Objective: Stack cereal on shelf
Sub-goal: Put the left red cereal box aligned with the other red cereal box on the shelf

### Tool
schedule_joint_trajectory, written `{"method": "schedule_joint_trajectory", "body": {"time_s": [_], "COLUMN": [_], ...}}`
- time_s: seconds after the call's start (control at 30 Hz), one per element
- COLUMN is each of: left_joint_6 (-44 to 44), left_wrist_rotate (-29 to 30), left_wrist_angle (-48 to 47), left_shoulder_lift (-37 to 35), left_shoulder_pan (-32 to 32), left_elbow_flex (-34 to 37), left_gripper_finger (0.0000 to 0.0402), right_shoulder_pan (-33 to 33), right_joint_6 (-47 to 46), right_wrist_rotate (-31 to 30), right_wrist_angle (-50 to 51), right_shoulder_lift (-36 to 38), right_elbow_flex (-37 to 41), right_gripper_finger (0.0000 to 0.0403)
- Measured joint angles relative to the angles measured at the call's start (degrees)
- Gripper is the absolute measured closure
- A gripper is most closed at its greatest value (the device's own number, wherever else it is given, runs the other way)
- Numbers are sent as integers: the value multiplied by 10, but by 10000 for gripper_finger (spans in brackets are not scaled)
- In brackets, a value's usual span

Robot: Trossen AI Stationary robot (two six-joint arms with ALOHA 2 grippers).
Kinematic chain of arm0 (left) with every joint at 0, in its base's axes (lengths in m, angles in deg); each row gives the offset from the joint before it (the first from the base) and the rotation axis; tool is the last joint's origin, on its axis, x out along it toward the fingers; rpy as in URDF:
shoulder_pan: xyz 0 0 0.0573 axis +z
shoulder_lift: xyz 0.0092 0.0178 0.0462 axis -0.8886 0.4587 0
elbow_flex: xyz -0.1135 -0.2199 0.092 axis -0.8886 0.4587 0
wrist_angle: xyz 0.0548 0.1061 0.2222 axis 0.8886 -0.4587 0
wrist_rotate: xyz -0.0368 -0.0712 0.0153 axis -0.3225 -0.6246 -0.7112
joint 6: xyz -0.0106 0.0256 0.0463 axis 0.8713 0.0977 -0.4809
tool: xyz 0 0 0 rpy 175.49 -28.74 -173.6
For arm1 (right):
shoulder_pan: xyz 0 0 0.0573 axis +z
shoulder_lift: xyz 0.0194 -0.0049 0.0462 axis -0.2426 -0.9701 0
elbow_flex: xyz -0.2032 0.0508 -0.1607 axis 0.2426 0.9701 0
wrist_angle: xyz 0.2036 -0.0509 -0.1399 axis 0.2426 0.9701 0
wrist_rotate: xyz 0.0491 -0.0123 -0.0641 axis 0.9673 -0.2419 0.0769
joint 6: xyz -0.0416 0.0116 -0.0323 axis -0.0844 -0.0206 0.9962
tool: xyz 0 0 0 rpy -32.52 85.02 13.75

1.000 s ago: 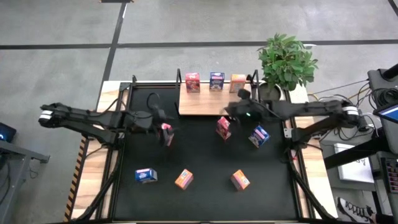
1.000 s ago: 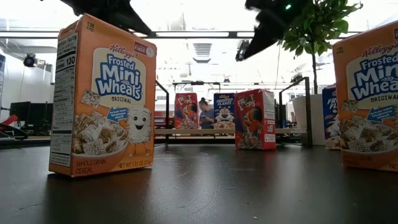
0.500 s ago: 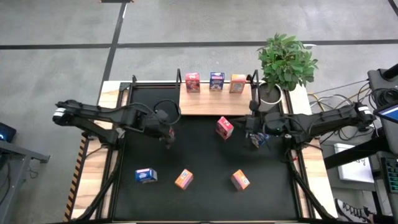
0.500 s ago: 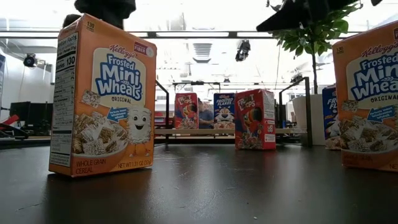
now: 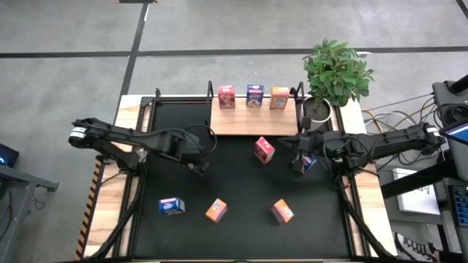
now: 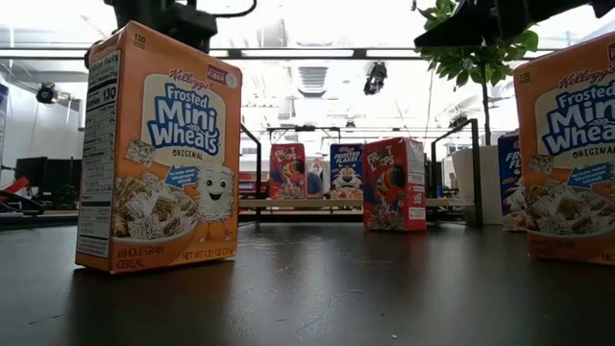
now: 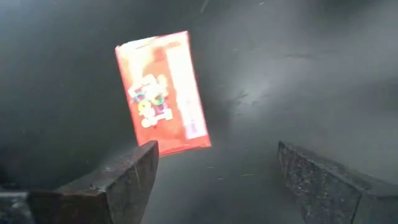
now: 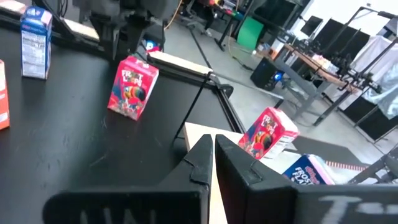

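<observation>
The shelf (image 5: 252, 120) is a light-wood board at the table's far side, with a red (image 5: 227, 96), a blue (image 5: 254, 94) and an orange cereal box (image 5: 279, 97) standing along its far edge. My left gripper (image 5: 203, 152) is open, left of the table's middle. It hangs over a red box (image 7: 163, 93) on the black table, with a finger on either side of the box's near end and clear of it. My right gripper (image 5: 298, 145) is shut and empty above the table, beside a blue box (image 5: 308, 164). Another red box (image 5: 263, 150) stands between the grippers.
A blue box (image 5: 171, 206) and two orange boxes (image 5: 216, 210) (image 5: 281, 211) stand near the table's front. A potted plant (image 5: 335, 73) stands at the far right corner. In the low view the orange boxes (image 6: 159, 149) (image 6: 567, 154) fill the foreground.
My left gripper has moved toward the table's right edge and now hangs over the red box left of the middle. My right gripper has drawn away from the standing red box toward the table's right and near edges, to beside the blue box. No box has moved.
</observation>
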Motion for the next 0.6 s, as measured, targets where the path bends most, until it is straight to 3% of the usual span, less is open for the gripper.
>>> {"method": "schedule_joint_trajectory", "body": {"time_s": [0.27, 0.6], "left_joint_6": [-4, -91], "left_wrist_rotate": [63, 118], "left_wrist_angle": [1, 28], "left_shoulder_lift": [-1, -1], "left_shoulder_pan": [15, 23], "left_elbow_flex": [27, 43], "left_gripper_finger": [88, 95], "right_shoulder_pan": [0, 0], "right_joint_6": [3, -2], "right_wrist_rotate": [1, 1], "right_wrist_angle": [-2, -6], "right_shoulder_lift": [3, -1], "right_elbow_flex": [1, 1], "right_gripper_finger": [394, 394]}}
